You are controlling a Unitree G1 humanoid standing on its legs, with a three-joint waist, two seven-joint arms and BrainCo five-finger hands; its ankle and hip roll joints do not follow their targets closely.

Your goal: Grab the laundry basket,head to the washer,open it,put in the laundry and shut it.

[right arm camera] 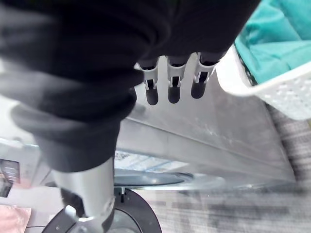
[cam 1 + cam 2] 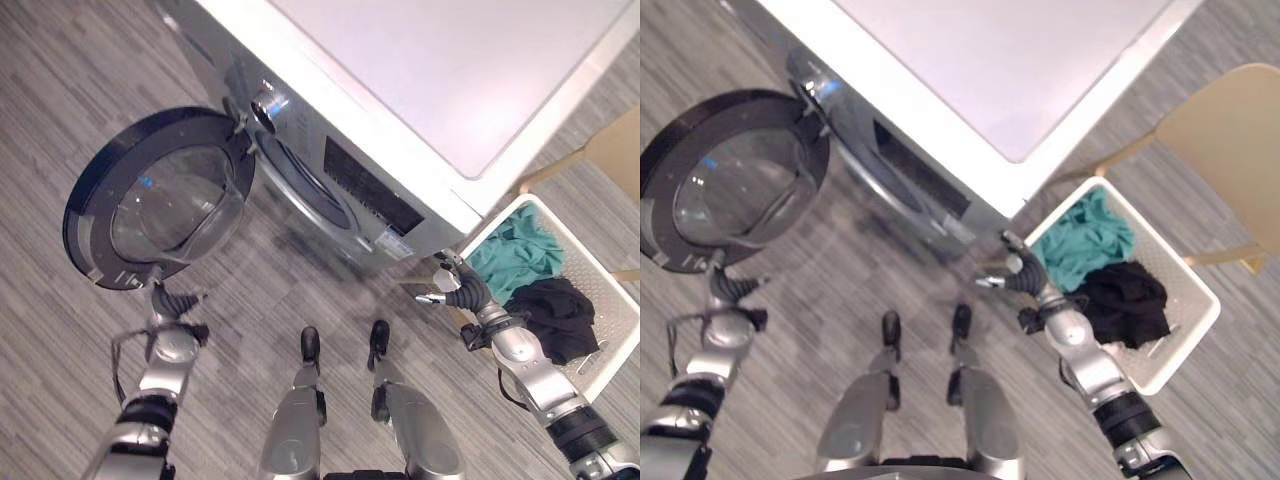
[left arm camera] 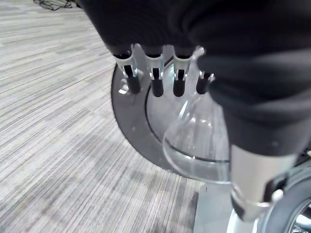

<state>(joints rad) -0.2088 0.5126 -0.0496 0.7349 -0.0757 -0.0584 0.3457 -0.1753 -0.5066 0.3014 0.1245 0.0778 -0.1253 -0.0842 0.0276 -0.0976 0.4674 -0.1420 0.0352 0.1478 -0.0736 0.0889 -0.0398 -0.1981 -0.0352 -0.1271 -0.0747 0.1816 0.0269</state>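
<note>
My left hand [image 2: 172,305] hangs just below the rim of the round, dark-framed glass washer door [image 2: 160,200], which stands swung wide open; my fingers [image 3: 156,80] are relaxed and grasp nothing. My right hand [image 2: 458,285] hovers loosely spread and empty, between the silver front-loading washer [image 2: 330,180] and the white perforated plastic laundry basket [image 2: 1200,300] on a beige chair. Inside the basket, just beside that hand, lie a teal cloth [image 2: 1090,240] and a black garment [image 2: 1130,300]. No print is legible to me.

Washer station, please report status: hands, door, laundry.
Left hand open at door rim, door swung wide. Right hand open, empty, beside basket. Teal and black laundry in basket. Nothing blocking.
</note>
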